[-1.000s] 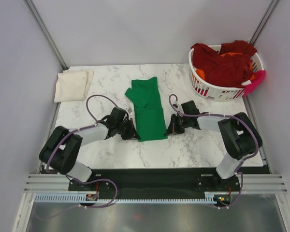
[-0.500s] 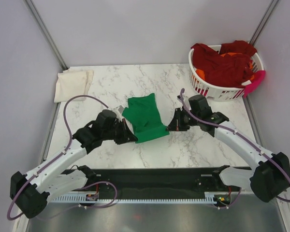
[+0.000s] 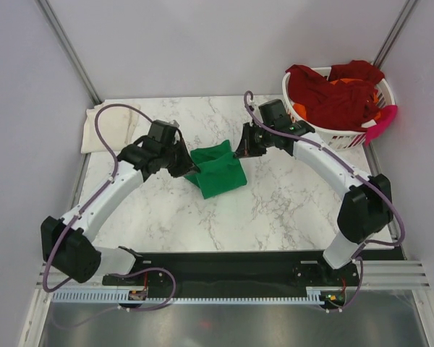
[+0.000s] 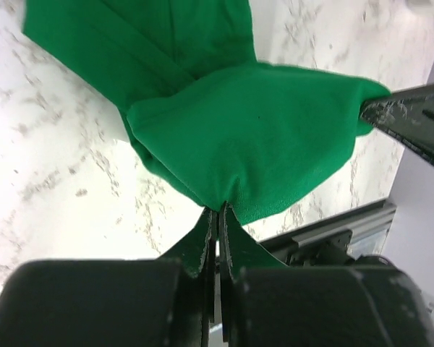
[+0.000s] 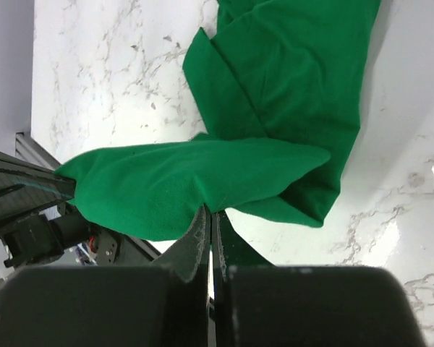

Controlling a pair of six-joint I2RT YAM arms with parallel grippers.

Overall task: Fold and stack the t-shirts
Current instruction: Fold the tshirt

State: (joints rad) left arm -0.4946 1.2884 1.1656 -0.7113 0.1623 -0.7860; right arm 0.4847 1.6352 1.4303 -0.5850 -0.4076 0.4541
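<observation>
The table (image 3: 275, 210) is white marble-look with thin grey veins all over. The green t-shirt (image 3: 218, 172) is a flat bright green, no print, same shade on every fold. At the far left corner the cream t-shirt (image 3: 92, 134) is plain off-white. The basket (image 3: 315, 134) at the far right corner is white with slatted sides, stuffed with dark red t-shirts (image 3: 336, 97), a peek of orange cloth (image 3: 301, 110), and a hot pink thing (image 3: 382, 121) on its rim. The arms (image 3: 101, 206) are white and black, with purple cables (image 3: 119, 107).

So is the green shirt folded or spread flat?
Half folded, not flat: the green shirt is doubled over, one end held up by the left gripper and right gripper.
</observation>
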